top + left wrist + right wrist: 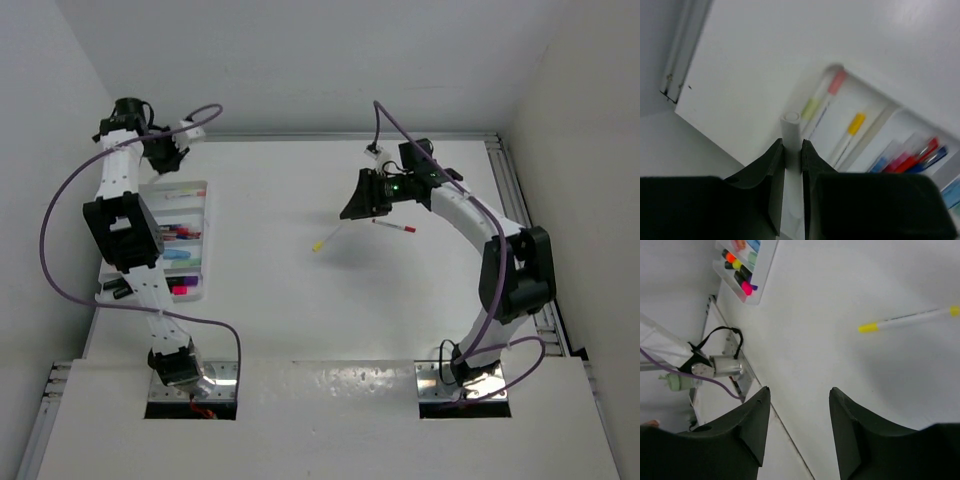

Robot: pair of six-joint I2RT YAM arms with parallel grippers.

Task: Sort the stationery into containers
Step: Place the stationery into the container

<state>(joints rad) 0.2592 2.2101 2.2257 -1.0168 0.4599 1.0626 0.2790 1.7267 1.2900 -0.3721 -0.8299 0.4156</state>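
Most of the sorting looks done. The shallow white plastic tray [185, 190] on the left side of the white table [300, 310] already holds a good many items. The left wrist view shows three thin white pens with pink, green and yellow caps [856, 124] lying in one long compartment, and a cluster of red, blue and pink pens [912, 159] in the next. The stubby highlighters [742, 275] fill a compartment at the tray's near end. The left gripper [791, 144] is clamped on a thin white pen barrel [791, 125] and holds it above the far end of the tray, over the compartment with the capped pens. Its cap is hidden behind the fingers, so its colour cannot be told. That pen seems about to be dropped in. The right gripper [799, 392] hangs with its jaws apart and nothing between them, above the middle of the table. Two loose items lie there well apart from the tray: a thin white pen with a yellow cap [910, 320] and, just beside it, a thin white pen with a red cap [395, 227]. By this showing, what remains is to release the held pen and carry over those two.
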